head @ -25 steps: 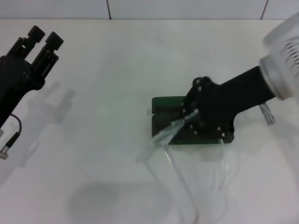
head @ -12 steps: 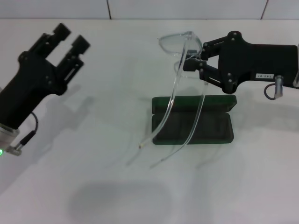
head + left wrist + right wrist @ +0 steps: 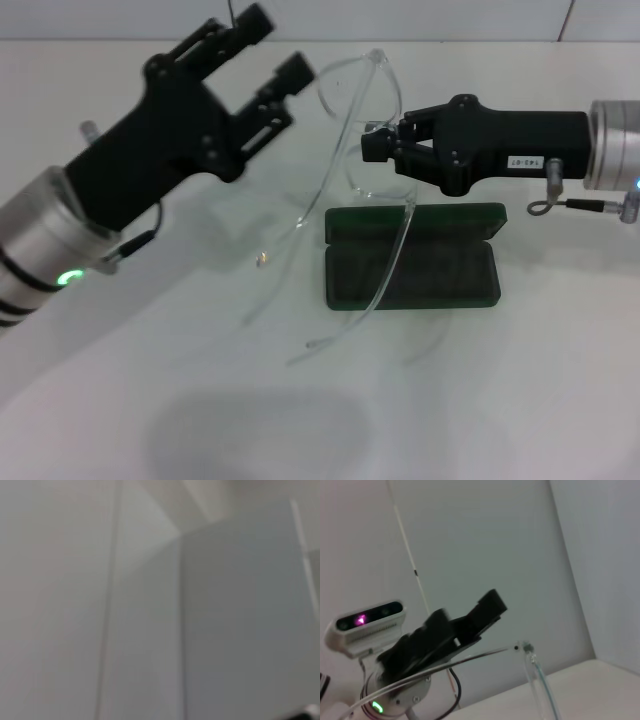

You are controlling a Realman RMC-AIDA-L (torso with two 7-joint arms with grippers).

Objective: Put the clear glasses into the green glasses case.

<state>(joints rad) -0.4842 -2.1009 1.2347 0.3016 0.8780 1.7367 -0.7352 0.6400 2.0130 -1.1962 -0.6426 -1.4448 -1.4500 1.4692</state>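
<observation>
The clear glasses [image 3: 352, 100] hang in the air above the table, lens up and both thin arms trailing down and to the left. My right gripper [image 3: 376, 142] reaches in from the right and is shut on them at the bridge. Just below stands the green glasses case [image 3: 411, 272], open, its lid tilted back and its dark lining showing. One arm of the glasses crosses over the case's left end. My left gripper [image 3: 278, 44] is raised left of the lens, open and holding nothing. The right wrist view shows that left gripper [image 3: 470, 617] behind a clear glasses arm [image 3: 536, 677].
The white table [image 3: 150, 400] stretches to the left and front of the case. A white tiled wall [image 3: 400, 15] runs along the back edge. The left wrist view shows only blank wall.
My left arm has swung up and to the right, close to the lens. The right gripper has shifted a little left and higher with the glasses, whose arms now trail farther left.
</observation>
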